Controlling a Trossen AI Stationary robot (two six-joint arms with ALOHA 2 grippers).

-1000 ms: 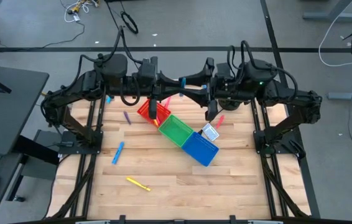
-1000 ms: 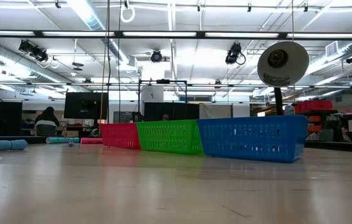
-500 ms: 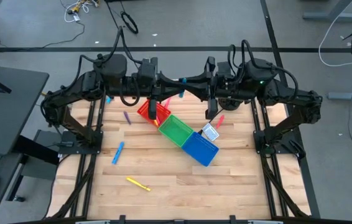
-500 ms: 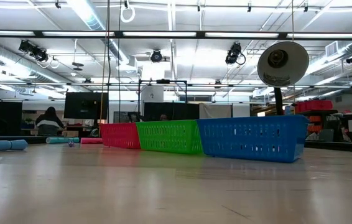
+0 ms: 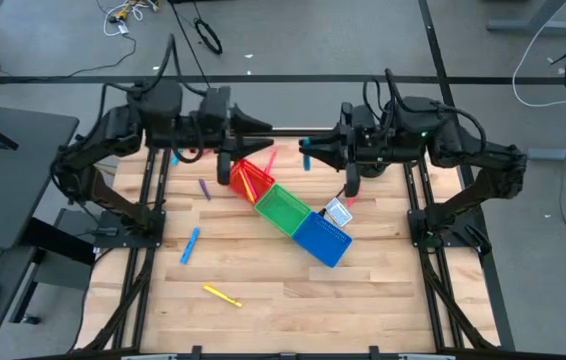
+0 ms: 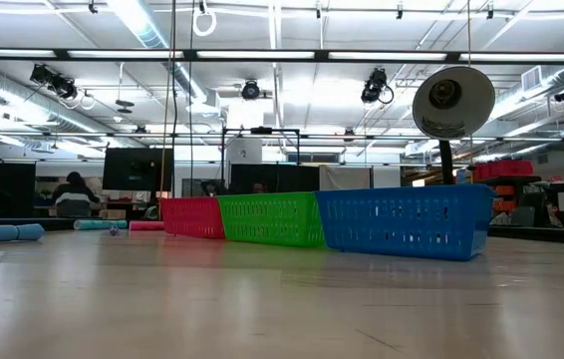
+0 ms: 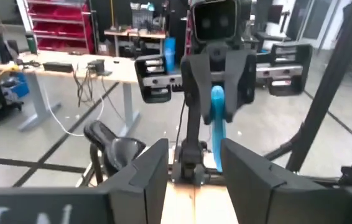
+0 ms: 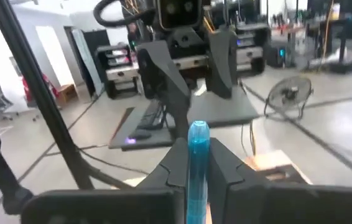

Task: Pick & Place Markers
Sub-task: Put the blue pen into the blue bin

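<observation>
I see a light blue marker stick [image 8: 198,163] pinched between the fingers of my right gripper [image 5: 306,156], raised above the table's 12 o'clock edge. Facing it from 9 o'clock, my left gripper [image 5: 263,127] has its fingers apart with nothing between them. At table centre the red plastic bin [image 5: 247,179] holds yellow and red markers, beside the green bin [image 5: 282,210] and blue bin [image 5: 321,240]. A purple [image 5: 204,189], blue [image 5: 190,245] and yellow marker [image 5: 222,296] lie on the wooden table [image 5: 363,300] toward 8 o'clock.
</observation>
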